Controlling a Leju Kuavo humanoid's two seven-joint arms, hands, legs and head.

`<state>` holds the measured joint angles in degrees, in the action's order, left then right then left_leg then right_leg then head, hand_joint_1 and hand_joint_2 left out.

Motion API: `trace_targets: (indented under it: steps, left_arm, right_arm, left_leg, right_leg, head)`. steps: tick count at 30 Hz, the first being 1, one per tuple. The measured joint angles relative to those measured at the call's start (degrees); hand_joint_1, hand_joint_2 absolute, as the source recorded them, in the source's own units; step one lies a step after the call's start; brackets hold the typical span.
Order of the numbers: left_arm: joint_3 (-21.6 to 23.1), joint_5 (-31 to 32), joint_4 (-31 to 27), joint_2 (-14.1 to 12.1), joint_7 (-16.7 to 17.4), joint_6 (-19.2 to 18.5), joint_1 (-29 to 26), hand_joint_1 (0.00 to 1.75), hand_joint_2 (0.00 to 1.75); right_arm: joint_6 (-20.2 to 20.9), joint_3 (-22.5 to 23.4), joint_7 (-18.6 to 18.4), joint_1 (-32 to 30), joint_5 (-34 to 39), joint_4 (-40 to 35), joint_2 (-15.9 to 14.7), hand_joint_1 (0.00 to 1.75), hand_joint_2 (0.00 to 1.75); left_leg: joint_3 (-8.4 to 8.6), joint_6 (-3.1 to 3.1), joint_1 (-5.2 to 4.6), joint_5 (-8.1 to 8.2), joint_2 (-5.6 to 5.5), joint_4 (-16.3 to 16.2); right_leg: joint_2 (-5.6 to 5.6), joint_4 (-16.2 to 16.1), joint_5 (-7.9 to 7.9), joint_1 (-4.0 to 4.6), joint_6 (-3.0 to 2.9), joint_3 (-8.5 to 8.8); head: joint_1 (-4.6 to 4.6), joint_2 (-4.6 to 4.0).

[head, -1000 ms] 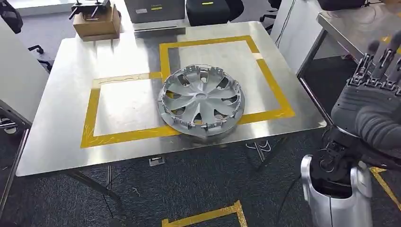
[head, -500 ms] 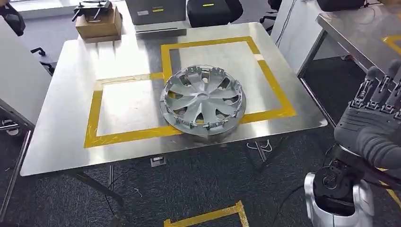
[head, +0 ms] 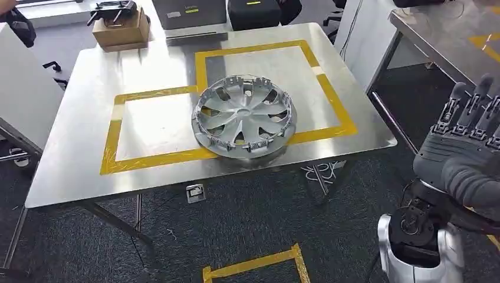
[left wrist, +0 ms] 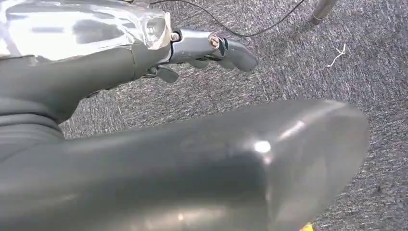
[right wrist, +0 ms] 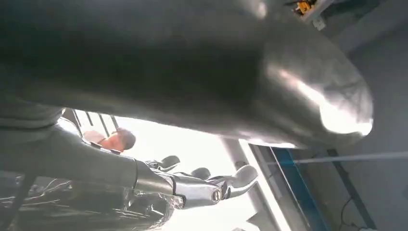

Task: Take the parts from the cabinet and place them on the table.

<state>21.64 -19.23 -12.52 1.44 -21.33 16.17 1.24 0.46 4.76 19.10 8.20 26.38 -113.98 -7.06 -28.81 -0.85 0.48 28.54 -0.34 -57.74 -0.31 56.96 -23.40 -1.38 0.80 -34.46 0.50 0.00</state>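
A silver wheel cover [head: 243, 121] lies flat on the steel table [head: 76, 159], across the front line of the yellow tape squares [head: 159, 156]. My right hand [head: 466, 147] is raised off the table's right side, well away from the wheel cover, fingers [head: 471, 103] stretched upward and apart, holding nothing. In the right wrist view the right hand's thumb [right wrist: 192, 72] and fingers [right wrist: 202, 190] have nothing between them. My left hand [left wrist: 168, 144] hangs over grey carpet, its fingers [left wrist: 211, 45] apart from the thumb and empty.
A cardboard box [head: 121, 29] with a black tool on it stands at the table's far left corner. Dark cases [head: 188, 12] sit behind the far edge. A second steel table [head: 448, 35] is at the right, a white cabinet side [head: 23, 88] at the left. A person [right wrist: 118, 139] is nearby.
The whole picture has shifted, so the table now sits a little further left and up. My right hand came down at the right edge and stays spread and empty.
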Motion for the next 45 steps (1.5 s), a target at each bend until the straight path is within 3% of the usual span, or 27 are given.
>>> trace_targets:
  steps: [1,5,6,7,8,10,11,12,14,15,16,17,21,22,24,26,28,30,31,33,35,37,39,40,42,43,45]
  left_arm:
    - [0.0,0.11,0.0,-0.15,0.09,-0.02,0.16,0.0,0.0]
    - [0.0,0.63,0.02,-0.24,0.39,-0.07,0.24,0.0,0.0]
    - [0.0,0.72,0.02,-0.24,0.42,-0.07,0.44,0.0,0.0]
    - [-0.02,0.77,0.0,-0.22,0.46,-0.09,0.61,0.0,0.0]
    - [-0.02,0.83,0.0,-0.2,0.57,-0.09,0.7,0.0,0.0]
    - [0.0,0.98,0.0,-0.04,0.61,-0.22,0.65,0.0,0.0]
    - [0.0,0.98,0.0,-0.02,0.63,-0.22,0.63,0.0,0.0]
    - [0.0,0.98,0.0,-0.02,0.66,-0.22,0.64,0.0,0.0]
    - [0.0,0.98,0.02,-0.02,0.66,-0.24,0.67,0.0,0.0]
    - [0.0,0.98,0.0,0.0,0.68,-0.24,0.68,0.0,0.0]
    - [0.0,0.98,0.0,0.0,0.7,-0.22,0.67,0.0,0.0]
    - [0.0,0.98,0.0,0.0,0.76,-0.15,0.71,0.0,0.0]
    - [-0.02,0.76,0.02,0.04,0.83,0.11,0.48,0.0,0.0]
    - [-0.02,0.76,0.09,-0.09,0.83,0.13,0.45,0.0,0.0]
    - [-0.02,0.66,0.09,0.07,0.85,0.13,0.28,0.0,0.0]
    - [-0.02,0.63,0.09,0.09,0.85,0.02,0.33,0.0,0.0]
    - [-0.02,0.63,0.09,0.02,0.85,-0.09,0.32,0.0,0.0]
    - [-0.02,0.66,0.09,-0.09,0.83,-0.15,0.35,0.0,0.0]
    - [-0.02,0.68,0.09,-0.11,0.83,-0.15,0.42,0.0,0.0]
    - [-0.02,0.74,0.09,-0.26,0.74,-0.22,0.63,0.0,0.0]
    - [-0.02,0.81,0.09,-0.24,0.7,-0.24,0.59,0.0,0.0]
    - [-0.02,0.81,0.09,-0.26,0.72,-0.33,0.55,0.0,0.0]
    - [-0.04,0.83,0.07,-0.28,0.7,-0.48,0.83,0.0,0.0]
    - [-0.04,0.85,0.07,-0.26,0.7,-0.55,0.81,0.0,0.0]
    - [-0.04,0.87,0.07,-0.13,0.7,-0.61,0.73,0.0,0.0]
    - [-0.04,0.9,0.07,-0.11,0.7,-0.61,0.72,0.0,0.0]
    - [-0.04,0.9,0.07,-0.11,0.7,-0.61,0.74,0.0,0.0]
  right_arm:
    - [0.02,0.02,0.0,0.01,0.0,0.0,-0.02,0.0,0.0]
    - [0.11,0.0,-0.07,0.22,0.11,0.13,-0.02,0.0,0.0]
    - [0.11,0.11,-0.07,0.14,0.15,0.2,-0.11,0.0,0.0]
    - [0.11,0.24,-0.07,0.21,0.22,0.22,-0.15,0.0,0.0]
    - [0.11,0.33,-0.15,0.17,0.33,0.24,-0.17,0.0,0.0]
    - [0.13,0.35,-0.2,-0.06,0.55,0.39,-0.17,0.0,0.0]
    - [0.13,0.35,-0.2,-0.17,0.59,0.46,-0.17,0.0,0.0]
    - [0.13,0.37,-0.2,-0.2,0.61,0.52,-0.17,0.0,0.0]
    - [0.13,0.35,-0.2,-0.14,0.63,0.61,-0.15,0.0,0.0]
    - [0.13,0.35,-0.2,-0.06,0.68,0.61,-0.15,0.0,0.0]
    - [0.13,0.37,-0.2,0.05,0.7,0.61,-0.13,0.0,0.0]
    - [0.13,0.35,-0.31,-0.06,0.72,0.61,-0.13,0.0,0.0]
    - [0.17,0.37,-0.42,-0.36,0.9,0.77,-0.09,0.0,0.0]
    - [0.2,0.35,-0.42,-0.34,0.87,0.85,-0.02,0.0,0.0]
    - [0.35,0.33,-0.48,-0.36,1.05,0.9,0.0,0.0,0.0]
    - [0.39,0.33,-0.48,-0.36,1.05,0.98,0.11,0.0,0.0]
    - [0.39,0.33,-0.52,-0.4,1.05,1.24,0.17,0.0,0.0]
    - [0.42,0.33,-0.52,-0.42,1.07,1.42,0.17,0.0,0.0]
    - [0.42,0.33,-0.52,-0.41,1.14,1.42,0.17,0.0,0.0]
    - [0.46,0.35,-0.52,-0.24,1.25,1.42,0.17,0.0,0.0]
    - [0.57,0.35,-0.68,-0.11,1.33,1.46,0.18,0.0,0.0]
    - [0.68,0.48,-0.81,-0.15,1.68,1.51,0.0,0.0,0.0]
    - [0.79,0.83,-0.81,-0.06,1.73,1.64,-0.15,0.0,0.0]
    - [0.79,0.98,-0.85,-0.13,1.75,1.75,-0.24,0.0,0.0]
    - [0.81,1.03,-0.87,-0.17,1.75,1.99,-0.26,0.0,0.0]
    - [0.81,1.07,-0.87,-0.18,1.75,2.1,-0.28,0.0,0.0]
    - [0.81,1.09,-0.87,-0.14,1.77,2.25,-0.31,0.0,0.0]
  left_leg:
    - [0.38,-0.29,-0.25,0.63,0.02,0.67]
    - [-0.68,-1.93,-1.02,-1.4,-0.01,1.47]
    - [-0.46,-2.12,-0.39,-2.42,0.39,2.29]
    - [-1.21,-2.89,-0.46,-3.1,0.37,2.49]
    - [-2.02,-2.95,-0.49,-3.69,0.39,2.42]
    - [-3.61,-3.08,-0.77,-4.75,0.39,2.35]
    - [-4.52,-3.04,-0.85,-5.34,0.4,2.23]
    - [-5.3,-2.94,-0.89,-5.82,0.4,2.09]
    - [-6.85,-2.62,-0.86,-6.6,0.36,1.52]
    - [-7.52,-2.3,-0.87,-6.91,0.27,0.94]
    - [-8.15,-2.01,-1.06,-7.07,0.24,0.4]
    - [-8.48,-1.72,-1.18,-7.44,0.2,0.02]
    - [-8.91,-0.7,-1.05,-8.98,0.0,0.2]
    - [-9.24,-0.44,-0.66,-8.45,-0.02,-0.12]
    - [-11.02,0.51,-0.31,-1.72,0.08,-4.59]
    - [-12.83,1.09,0.05,3.94,0.13,-12.88]
    - [-12.43,1.21,0.17,3.78,0.15,-17.05]
    - [-7.67,0.92,0.16,-0.23,0.16,-12.31]
    - [-3.62,0.57,0.15,-1.48,0.15,-7.06]
    - [1.48,-0.19,-0.35,1.3,0.0,1.18]
    - [0.92,-0.76,-0.89,0.83,-0.02,0.89]
    - [0.07,-1.93,-0.66,-0.88,0.22,2.13]
    - [-0.95,-3.05,-0.53,-2.6,0.53,2.48]
    - [-1.9,-2.97,-0.61,-3.34,0.54,2.47]
    - [-3.85,-3.1,-0.93,-4.81,0.61,2.32]
    - [-4.75,-3.06,-1.0,-5.47,0.63,2.26]
    - [-6.54,-2.81,-1.08,-6.71,0.62,2.04]
  right_leg:
    - [-0.02,-0.1,0.35,0.26,0.51,-0.08]
    - [-0.19,-0.91,1.92,0.07,2.12,-0.23]
    - [-0.07,-0.06,0.96,-0.07,1.82,-0.78]
    - [0.02,2.21,-1.67,0.1,1.18,-2.12]
    - [0.1,6.24,-4.72,0.13,0.6,-3.65]
    - [0.13,15.14,-9.05,0.04,0.55,-6.25]
    - [0.13,17.82,-9.44,-0.02,1.04,-6.46]
    - [0.12,17.59,-8.67,-0.07,1.65,-5.4]
    - [0.11,11.14,-5.72,-0.14,2.9,-0.33]
    - [0.11,5.5,-5.08,-0.21,3.05,3.7]
    - [0.13,0.93,-6.83,-0.15,2.45,6.82]
    - [0.38,-0.36,-7.11,0.21,1.69,7.86]
    - [0.33,-0.28,-6.13,0.32,0.55,6.31]
    - [0.21,-0.46,-5.57,-0.36,0.01,5.8]
    - [0.05,-0.41,-4.3,-0.17,-0.79,4.72]
    - [-0.03,-0.35,-3.02,-0.03,-0.82,3.23]
    - [-0.02,-0.18,-1.81,0.04,-0.62,1.6]
    - [0.01,-0.12,-0.74,0.02,-0.36,0.16]
    - [0.04,-0.12,-0.27,0.03,-0.07,-0.34]
    - [-0.05,-0.1,0.67,0.28,0.62,-0.74]
    - [-0.21,-0.35,1.44,-0.04,1.36,-0.78]
    - [-0.12,-0.83,2.47,0.23,2.34,-1.01]
    - [0.09,3.29,-2.54,0.16,1.1,-3.31]
    - [0.11,7.55,-5.73,0.15,0.67,-4.79]
    - [0.11,16.63,-9.53,0.08,1.0,-6.76]
    - [0.11,18.44,-9.14,0.05,1.63,-6.49]
    - [0.1,14.95,-5.8,-0.02,3.03,-2.49]
  head:
    - [-0.11,0.0]
    - [0.07,0.0]
    - [-0.09,0.0]
    - [-0.13,0.0]
    - [-0.15,0.0]
    - [-0.17,0.0]
    - [-0.2,0.0]
    - [-0.2,0.0]
    - [-0.2,0.0]
    - [-0.2,0.0]
    - [-0.17,0.0]
    - [0.1,0.0]
    - [-0.22,0.0]
    - [-0.37,0.0]
    - [-0.15,0.0]
    - [-0.13,0.0]
    - [-0.11,0.0]
    - [-0.09,0.0]
    - [-0.11,0.0]
    - [-0.18,0.0]
    - [-0.02,0.0]
    - [-0.09,0.0]
    - [-0.26,0.0]
    - [-0.31,0.0]
    - [-0.28,0.0]
    - [-0.28,0.0]
    - [-0.28,0.0]
